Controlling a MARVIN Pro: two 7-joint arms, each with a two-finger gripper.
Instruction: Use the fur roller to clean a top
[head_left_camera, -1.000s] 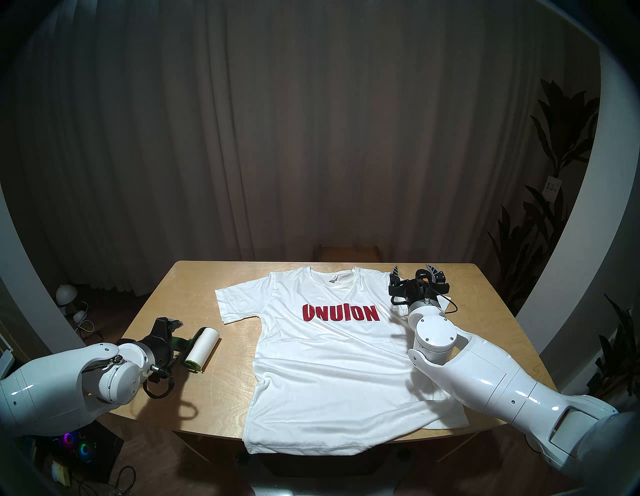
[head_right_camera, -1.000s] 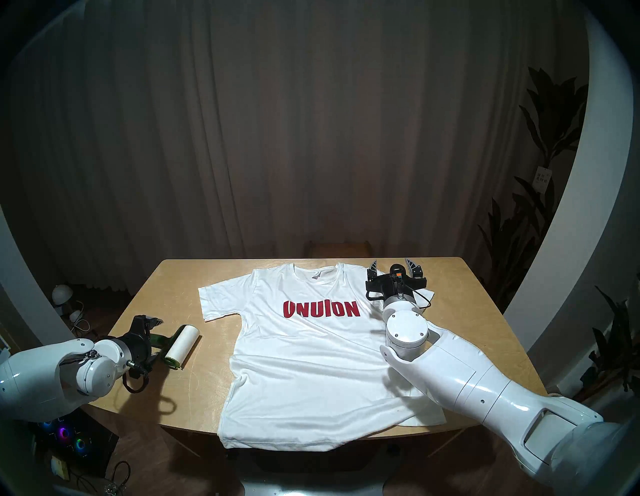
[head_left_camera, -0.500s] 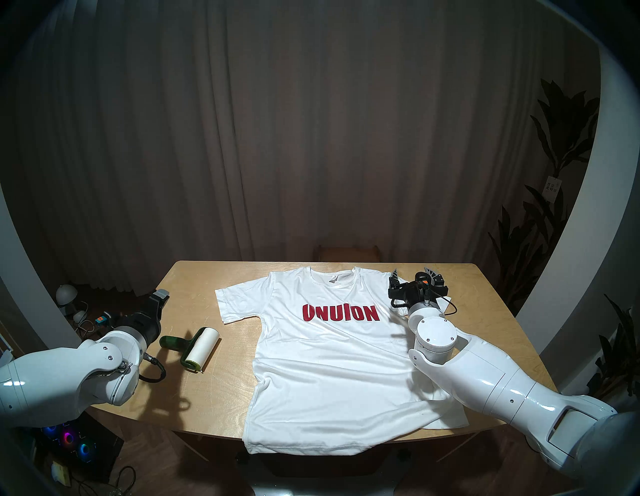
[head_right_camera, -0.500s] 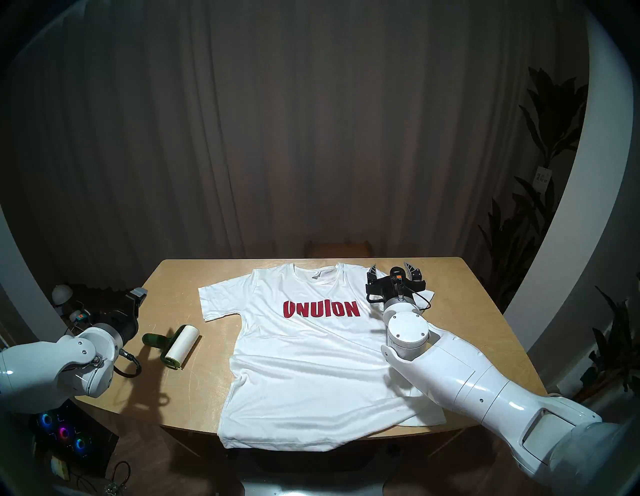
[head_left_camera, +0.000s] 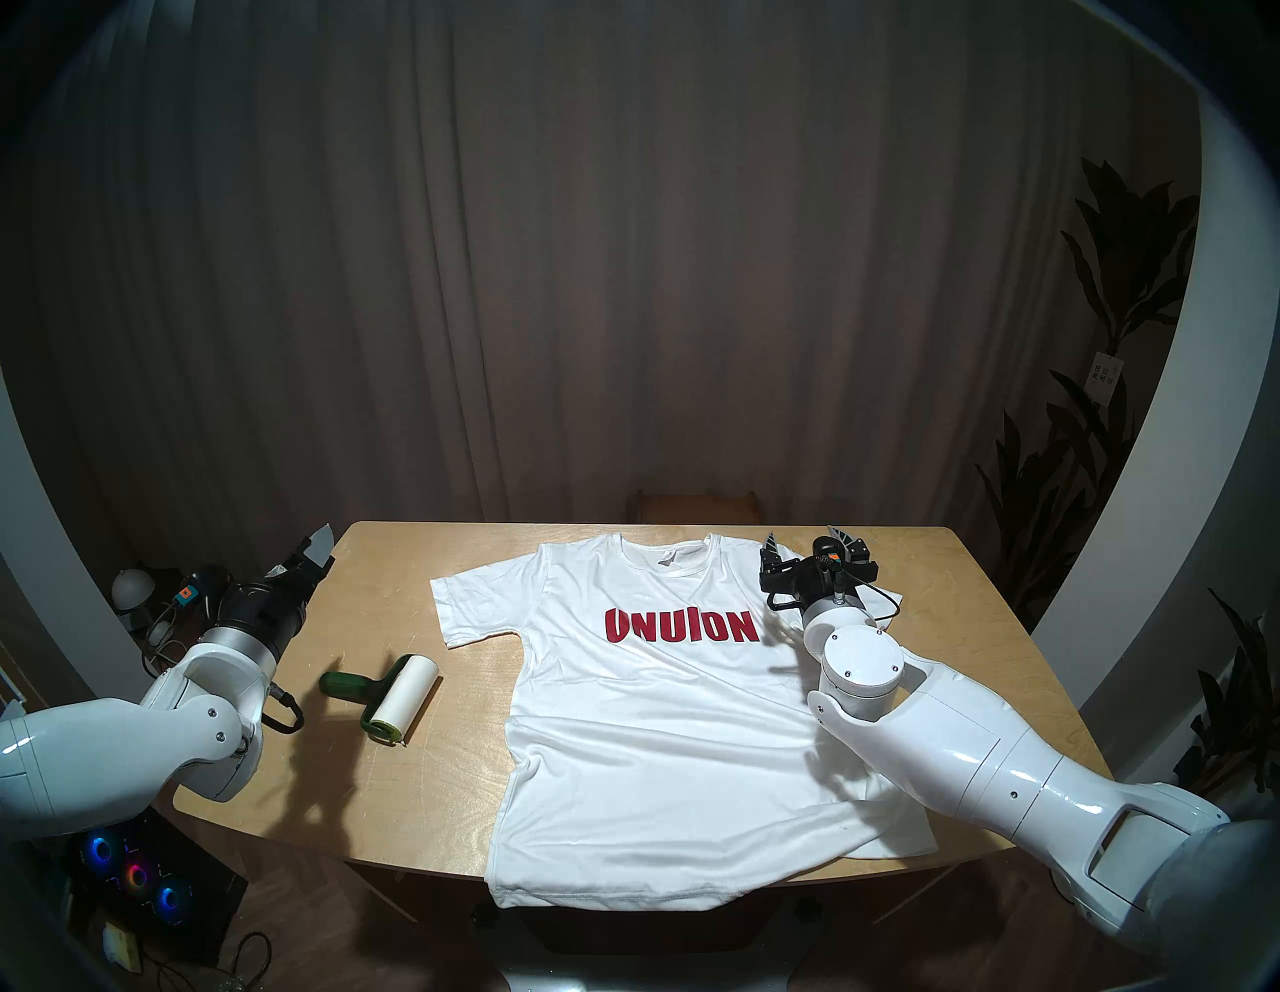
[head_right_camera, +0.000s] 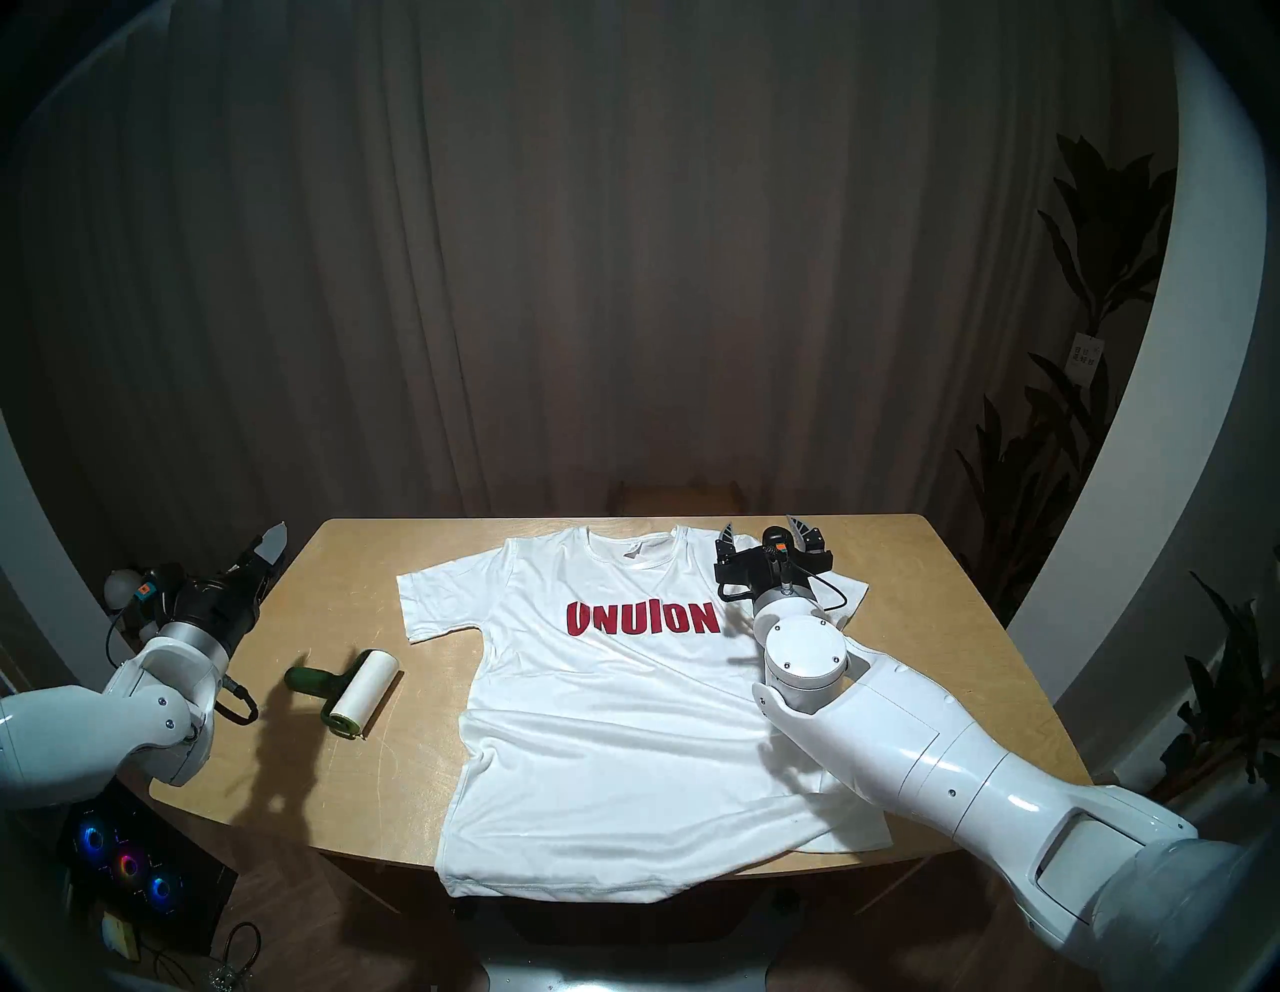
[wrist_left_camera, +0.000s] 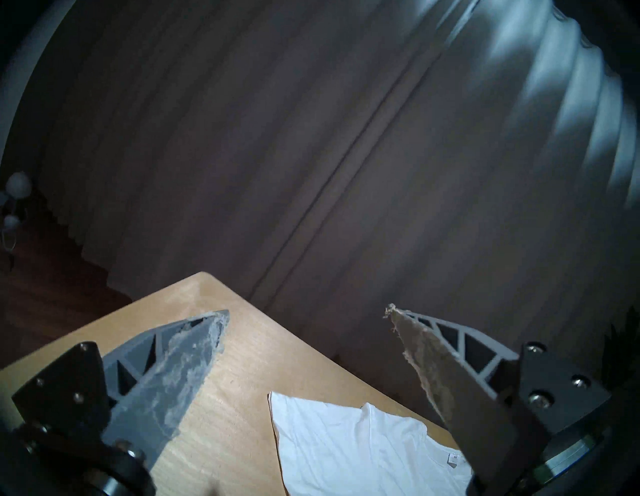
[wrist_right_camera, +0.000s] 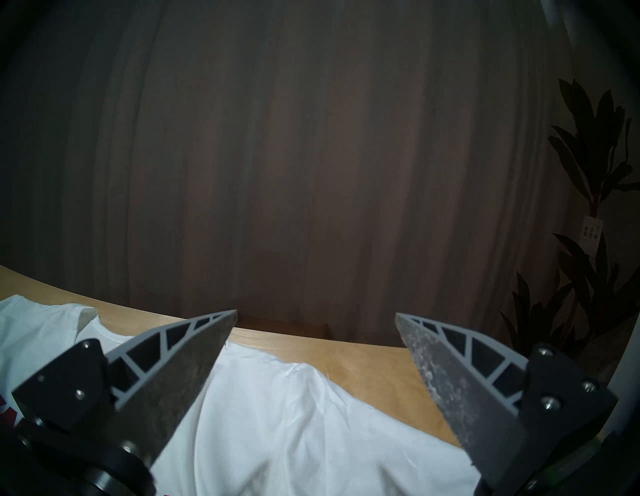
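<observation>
Your right arm (head_left_camera: 970, 748) covers the lower-right part of the top (head_left_camera: 665, 727) in both head views; the sleeve under the right gripper (head_left_camera: 807, 547) is mostly hidden, and only a corner of it shows beside the wrist. The hem drapes over the near edge of the table (head_left_camera: 415, 796). In the left wrist view you get only 1 sleeve and part of the collar of the top (wrist_left_camera: 346, 443), bottom centre; the fur roller is out of that frame.

The fur roller (head_left_camera: 388, 689) lies flat on bare wood, left of centre in the head view, well apart from the top's left sleeve. Its handle points toward the frame's left. The white roll's long axis runs diagonally, from lower left to upper right.

Left gripper (wrist_left_camera: 304, 313): jaws spread wide, holding nothing, raised over the table's far-left corner, pointing away from you. Frayed padding hangs from 1 fingertip (wrist_left_camera: 393, 311).

Right gripper (wrist_right_camera: 317, 313): jaws apart, holding nothing, level above the top's shoulder.
</observation>
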